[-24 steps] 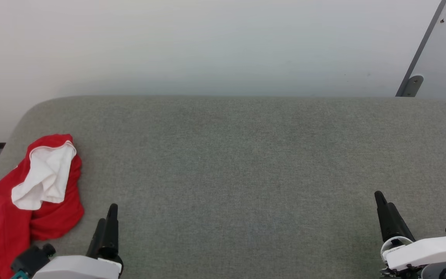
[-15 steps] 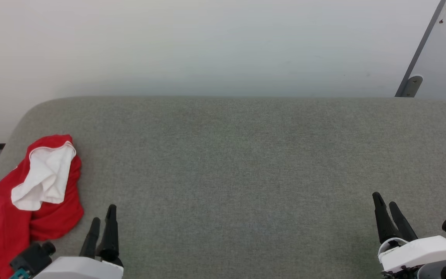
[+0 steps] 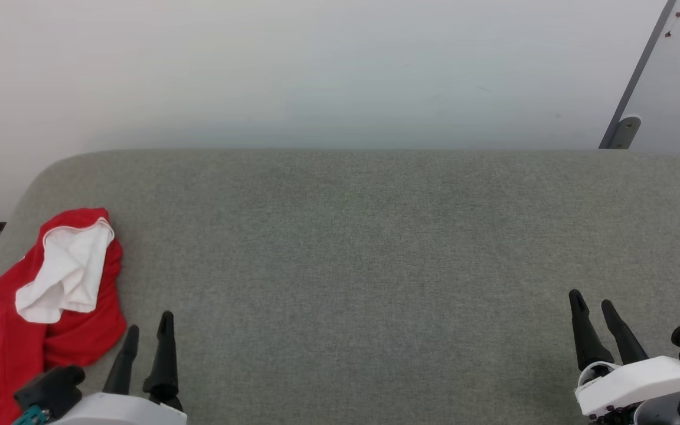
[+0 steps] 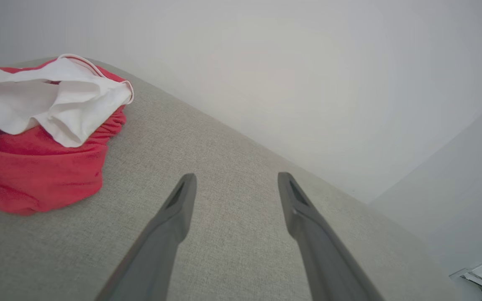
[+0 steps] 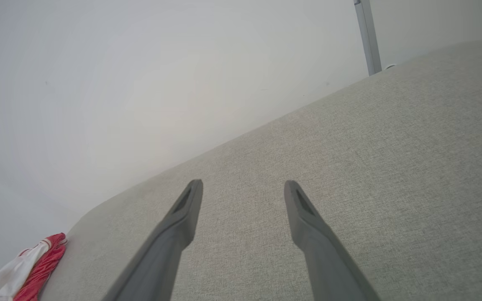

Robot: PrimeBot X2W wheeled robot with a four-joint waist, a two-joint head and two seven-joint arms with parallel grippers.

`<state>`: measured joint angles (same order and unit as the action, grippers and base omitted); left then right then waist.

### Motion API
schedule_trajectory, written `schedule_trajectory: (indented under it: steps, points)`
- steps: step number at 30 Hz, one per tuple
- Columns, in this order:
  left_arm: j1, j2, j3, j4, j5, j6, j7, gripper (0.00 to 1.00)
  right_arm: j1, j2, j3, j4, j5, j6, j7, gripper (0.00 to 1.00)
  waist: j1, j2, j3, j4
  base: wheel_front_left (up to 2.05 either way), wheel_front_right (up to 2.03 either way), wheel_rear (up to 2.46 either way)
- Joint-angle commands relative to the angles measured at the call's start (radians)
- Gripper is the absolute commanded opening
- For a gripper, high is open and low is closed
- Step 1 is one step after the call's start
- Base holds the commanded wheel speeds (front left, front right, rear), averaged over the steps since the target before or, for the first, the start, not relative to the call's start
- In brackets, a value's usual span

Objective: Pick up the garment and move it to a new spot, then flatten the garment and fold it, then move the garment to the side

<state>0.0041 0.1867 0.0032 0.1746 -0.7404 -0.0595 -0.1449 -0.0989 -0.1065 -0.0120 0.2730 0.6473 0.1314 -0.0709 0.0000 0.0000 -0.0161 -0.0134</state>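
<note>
Garment (image 3: 3,348): red, with a white sleeve lying over its top. It is crumpled in a heap at the left end of the grey fabric-covered surface (image 3: 352,248), and its lower part runs past the left edge of the head view. Left gripper (image 3: 149,321): fingers spread apart and holding nothing, over bare fabric just right of the garment and not touching it. Right gripper (image 3: 590,298): fingers spread apart and holding nothing, near the right end of the surface, well apart from the garment. Background: pale wall (image 3: 316,71) behind the surface; grey metal post (image 3: 635,77) slanting across the upper right corner.
</note>
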Motion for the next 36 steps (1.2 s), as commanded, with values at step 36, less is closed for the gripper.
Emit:
schedule_trajectory:
  steps: [36]
  points:
    - [0.01, 0.012, 0.017, -0.011, 0.347, -0.069, -0.089, 1.0, 0.0, -0.005, -0.04, -0.034, -0.326, -0.001, -0.055, 1.0, 0.0, 0.0, -0.009, -0.007, 0.0, 0.0, 0.0]
